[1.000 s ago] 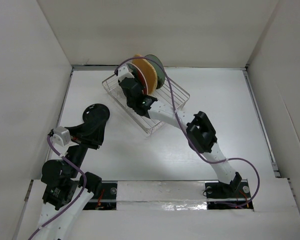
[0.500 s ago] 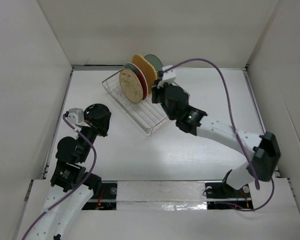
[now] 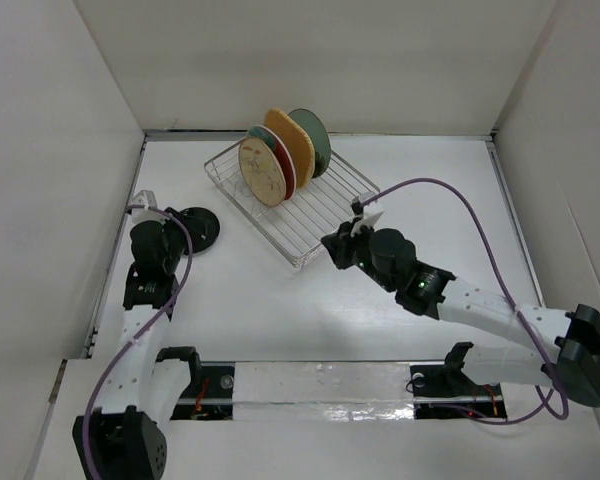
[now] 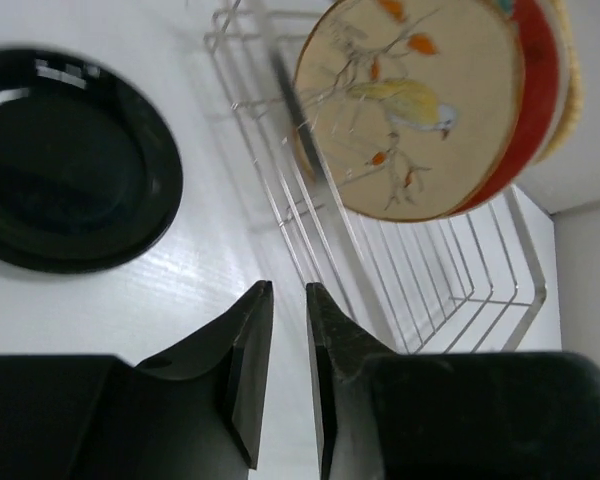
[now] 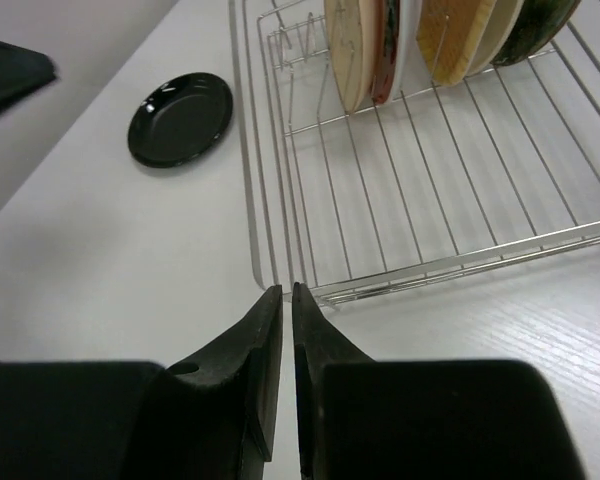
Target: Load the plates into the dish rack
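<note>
The dish rack [image 3: 332, 200] sits angled at the back of the table. Several plates stand upright in it: a beige floral plate [image 3: 263, 173] in front, then a red-rimmed plate [image 5: 385, 50], an orange-tan plate [image 3: 292, 147] and a green plate [image 3: 313, 140]. A black plate [image 3: 194, 229] lies flat on the table left of the rack. My left gripper [image 3: 163, 243] hovers just beside the black plate [image 4: 65, 185], jaws almost closed with nothing between them [image 4: 288, 287]. My right gripper [image 3: 332, 248] is at the rack's near corner, shut and empty [image 5: 280, 288].
White walls box in the table on three sides. The rack's near half [image 5: 430, 190] holds bare wires. Purple cables loop over both arms. The arm bases stand at the near edge.
My right arm has drawn back from the plates in the rack to the rack's near corner. My left arm has come down beside the black plate. Both jaws have narrowed.
</note>
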You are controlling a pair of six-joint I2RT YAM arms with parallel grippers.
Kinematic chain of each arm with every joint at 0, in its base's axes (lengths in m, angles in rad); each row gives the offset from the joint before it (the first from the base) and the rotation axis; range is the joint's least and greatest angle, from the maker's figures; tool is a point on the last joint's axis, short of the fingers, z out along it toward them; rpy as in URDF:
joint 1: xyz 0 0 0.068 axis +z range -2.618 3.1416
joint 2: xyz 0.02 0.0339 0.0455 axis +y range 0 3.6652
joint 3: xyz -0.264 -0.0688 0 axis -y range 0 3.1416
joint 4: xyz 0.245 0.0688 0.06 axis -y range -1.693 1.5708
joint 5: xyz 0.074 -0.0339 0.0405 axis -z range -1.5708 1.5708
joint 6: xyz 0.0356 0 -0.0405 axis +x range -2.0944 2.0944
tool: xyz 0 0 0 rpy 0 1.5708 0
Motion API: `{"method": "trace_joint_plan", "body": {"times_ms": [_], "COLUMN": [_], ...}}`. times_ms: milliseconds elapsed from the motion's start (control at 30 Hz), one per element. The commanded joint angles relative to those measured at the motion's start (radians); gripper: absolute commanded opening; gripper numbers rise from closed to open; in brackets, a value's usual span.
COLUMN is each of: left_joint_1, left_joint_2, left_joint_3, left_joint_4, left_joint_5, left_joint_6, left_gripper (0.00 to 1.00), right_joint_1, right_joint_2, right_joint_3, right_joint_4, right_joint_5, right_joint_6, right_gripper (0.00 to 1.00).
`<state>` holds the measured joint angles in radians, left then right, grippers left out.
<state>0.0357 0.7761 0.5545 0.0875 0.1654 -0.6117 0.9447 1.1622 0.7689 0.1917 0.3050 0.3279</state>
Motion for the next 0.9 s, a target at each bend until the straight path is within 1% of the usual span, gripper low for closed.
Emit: {"method": "trace_joint_plan", "body": {"times_ms": [0, 33, 67, 100, 133, 167, 200, 233, 300, 367, 433, 567, 633, 733, 867], "left_joint_1": [0.030, 0.080, 0.110, 0.140, 0.165, 0.205, 0.217, 0.227, 0.236, 0.245, 0.245, 0.245, 0.245, 0.245, 0.245], "left_joint_2": [0.069, 0.110, 0.129, 0.143, 0.155, 0.157, 0.157, 0.155, 0.155, 0.164, 0.198, 0.282, 0.362, 0.432, 0.505], "left_joint_3": [-0.054, -0.097, -0.116, -0.135, -0.169, -0.183, -0.194, -0.211, -0.220, -0.235, -0.238, -0.242, -0.214, -0.186, -0.196], "left_joint_4": [0.061, 0.081, 0.101, 0.145, 0.165, 0.178, 0.190, 0.189, 0.167, 0.178, 0.198, 0.267, 0.296, 0.301, 0.342], "left_joint_5": [0.028, 0.048, 0.062, 0.080, 0.089, 0.086, 0.079, 0.065, 0.008, -0.023, -0.065, -0.141, -0.152, -0.153, -0.158], "left_joint_6": [-0.132, -0.161, -0.218, -0.236, -0.250, -0.270, -0.273, -0.272, -0.273, -0.287, -0.312, -0.359, -0.375, -0.373, -0.396], "left_gripper": [0.18, 0.20, 0.21, 0.24, 0.29, 0.39, 0.49, 0.63, 0.69, 0.70, 0.68, 0.54, 0.51, 0.50, 0.50], "right_joint_1": [0.016, 0.016, 0.025, 0.025, 0.025, 0.025, 0.025, 0.025, 0.025, 0.025, 0.025, 0.016, 0.016, -0.003, -0.036], "right_joint_2": [-0.088, -0.102, -0.117, -0.134, -0.166, -0.179, -0.191, -0.200, -0.220, -0.223, -0.223, -0.225, -0.226, -0.226, -0.231], "right_joint_3": [-0.011, -0.011, -0.016, -0.025, -0.034, -0.043, -0.045, -0.048, -0.056, -0.056, -0.054, -0.054, -0.056, -0.062, -0.065], "right_joint_4": [0.060, 0.034, 0.026, 0.028, 0.031, 0.023, 0.015, 0.015, 0.015, 0.011, 0.009, 0.009, 0.008, 0.011, 0.006], "right_joint_5": [-0.063, -0.060, -0.052, -0.047, -0.046, -0.037, -0.030, -0.027, -0.024, -0.030, -0.043, -0.052, -0.053, -0.063, -0.092], "right_joint_6": [0.023, 0.023, 0.019, 0.017, 0.016, 0.014, 0.014, 0.014, 0.016, 0.019, 0.020, 0.022, 0.025, 0.031, 0.051], "right_gripper": [0.15, 0.16, 0.16, 0.17, 0.17, 0.18, 0.18, 0.18, 0.18, 0.19, 0.19, 0.20, 0.20, 0.20, 0.21]}}
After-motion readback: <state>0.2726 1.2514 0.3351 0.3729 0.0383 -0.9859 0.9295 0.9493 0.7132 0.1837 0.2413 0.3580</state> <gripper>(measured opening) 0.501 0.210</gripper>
